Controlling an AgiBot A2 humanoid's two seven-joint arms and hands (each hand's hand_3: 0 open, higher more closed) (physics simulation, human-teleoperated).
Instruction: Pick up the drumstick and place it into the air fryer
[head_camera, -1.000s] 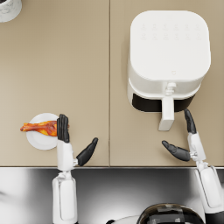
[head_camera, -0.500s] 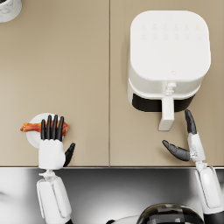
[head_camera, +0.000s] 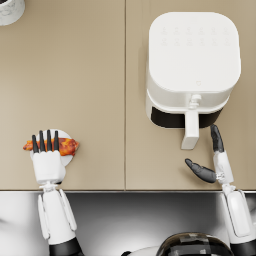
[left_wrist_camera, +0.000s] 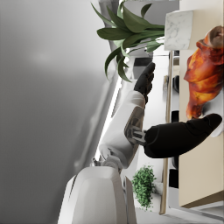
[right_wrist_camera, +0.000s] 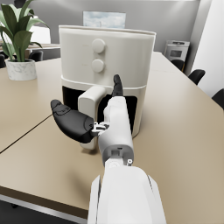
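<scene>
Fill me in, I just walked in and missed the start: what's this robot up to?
It is going after a drumstick meant for the air fryer. The left robot hand lies over the drumstick, fingers across it, on a small white plate at the table's near edge; a firm grip cannot be confirmed. The right robot hand is open and empty beside the air fryer's handle. Nothing has been lifted yet.

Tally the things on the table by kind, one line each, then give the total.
Drumstick: 1
Plate: 1
Air fryer: 1
Plant pot: 1
Total: 4
</scene>
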